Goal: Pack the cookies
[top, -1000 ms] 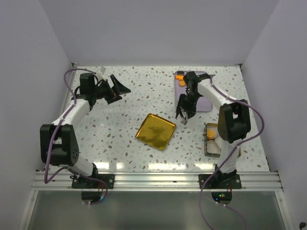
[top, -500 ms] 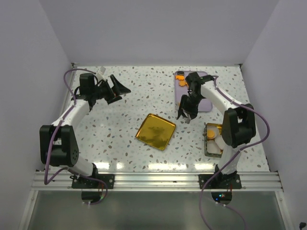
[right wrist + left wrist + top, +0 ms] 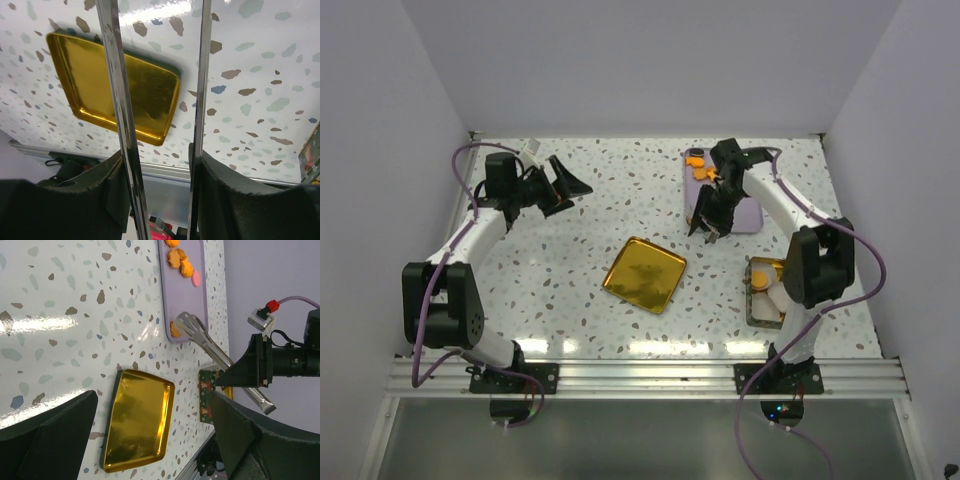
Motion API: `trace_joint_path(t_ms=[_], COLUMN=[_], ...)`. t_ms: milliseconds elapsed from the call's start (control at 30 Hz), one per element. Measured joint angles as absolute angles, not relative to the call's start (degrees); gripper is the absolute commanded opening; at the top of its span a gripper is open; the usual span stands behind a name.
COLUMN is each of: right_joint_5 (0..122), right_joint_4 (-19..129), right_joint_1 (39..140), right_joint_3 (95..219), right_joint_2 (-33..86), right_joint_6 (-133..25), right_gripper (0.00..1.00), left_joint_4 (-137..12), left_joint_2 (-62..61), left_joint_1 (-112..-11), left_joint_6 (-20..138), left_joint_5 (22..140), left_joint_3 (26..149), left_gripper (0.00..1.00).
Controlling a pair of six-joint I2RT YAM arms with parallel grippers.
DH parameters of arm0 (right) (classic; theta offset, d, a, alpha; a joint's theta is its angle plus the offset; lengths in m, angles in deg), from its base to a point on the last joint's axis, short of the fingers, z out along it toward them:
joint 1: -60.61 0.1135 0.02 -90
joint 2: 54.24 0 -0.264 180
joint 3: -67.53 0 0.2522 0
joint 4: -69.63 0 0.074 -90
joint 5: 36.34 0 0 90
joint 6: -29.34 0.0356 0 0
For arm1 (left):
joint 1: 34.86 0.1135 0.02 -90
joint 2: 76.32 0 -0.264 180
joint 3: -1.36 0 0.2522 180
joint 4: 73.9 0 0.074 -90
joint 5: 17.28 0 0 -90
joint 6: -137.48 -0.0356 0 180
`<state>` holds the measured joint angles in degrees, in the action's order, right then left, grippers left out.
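Orange cookies (image 3: 700,166) lie at the far end of a purple tray (image 3: 750,214). The left wrist view shows them (image 3: 179,260) with a pink one (image 3: 196,278). One more orange cookie (image 3: 174,330) sits at the tray's (image 3: 190,302) near end, right at the tips of metal tongs (image 3: 200,337). Whether the tips touch it I cannot tell. My right gripper (image 3: 713,218) is shut on the tongs (image 3: 117,100), whose arms stand apart between its fingers (image 3: 157,172). My left gripper (image 3: 566,186) hangs open and empty at the far left (image 3: 152,395).
A square gold tin lid (image 3: 644,274) lies mid-table, also below the tongs in the right wrist view (image 3: 125,85). A green tin box (image 3: 752,300) by the right arm's base holds white cups and an orange disc (image 3: 758,281). Walls enclose the table.
The right arm has raised the tongs a little, still by the near end of the purple tray. The left arm has not moved.
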<state>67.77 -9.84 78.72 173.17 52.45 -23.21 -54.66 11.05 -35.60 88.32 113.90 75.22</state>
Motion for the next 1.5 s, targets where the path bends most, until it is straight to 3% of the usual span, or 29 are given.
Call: trace_joint_path(t_ms=[400, 1000, 1233, 1500], right_joint_5=[68.07, 68.22, 68.25, 67.98], right_joint_4=[-10.52, -9.6, -9.36, -11.2], right_joint_1=[77.54, 77.54, 77.54, 77.34], right_joint_3=[176.12, 169.3, 169.28, 170.61], right_joint_2=[52.47, 52.47, 52.47, 52.45], right_joint_6=[-23.36, -23.65, -24.19, -25.29], right_gripper=[0.49, 0.48, 0.34, 0.29], left_joint_4=[-54.66, -54.66, -54.66, -54.69], left_joint_2=[11.05, 11.05, 11.05, 11.05], left_joint_1=[-35.6, -35.6, -35.6, -35.6], left_joint_6=[88.32, 88.32, 88.32, 88.34], left_joint_5=[113.88, 113.88, 113.88, 113.88], left_joint_3=[75.22, 75.2, 75.18, 74.78], left_gripper=[1.0, 1.0, 1.0, 1.0])
